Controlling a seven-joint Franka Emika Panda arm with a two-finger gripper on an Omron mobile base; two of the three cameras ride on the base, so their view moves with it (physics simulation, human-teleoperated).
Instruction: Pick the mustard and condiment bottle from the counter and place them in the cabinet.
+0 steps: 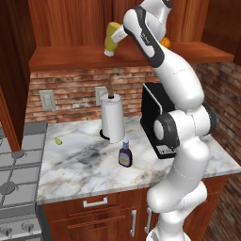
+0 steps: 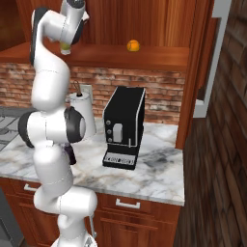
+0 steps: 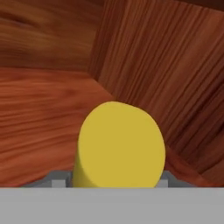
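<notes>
Up at the cabinet [image 1: 70, 19] shelf, a little left of the middle of the wall unit, we have the mustard [image 1: 112, 38] clamped in the gripper [image 1: 118, 37], tilted slightly with its white cap pointing down and left, just above the plank. In the hand view the bottle's flat yellow base [image 3: 119, 146] faces us between the fingers, with the shelf plank and the cabinet's inner corner behind it. To finish this step well, we judge that we should straighten the wrist until the cap points straight down, lower the bottle until the cap sits flat on the plank, and only then release; letting go while it still leans risks it rolling off the front edge. The condiment bottle [image 1: 125, 154] stands on the counter [image 1: 70, 164], near the front edge, just in front of the paper towel roll [image 1: 112, 117], so 1 of 2 items is not yet fetched. The left base view gives us that bottle and the stove [image 1: 14, 183] at far left; the right base view instead shows the orange fruit [image 2: 133, 46] on the shelf to the right, well apart from the mustard, and the black coffee machine [image 2: 124, 126] face on.
</notes>
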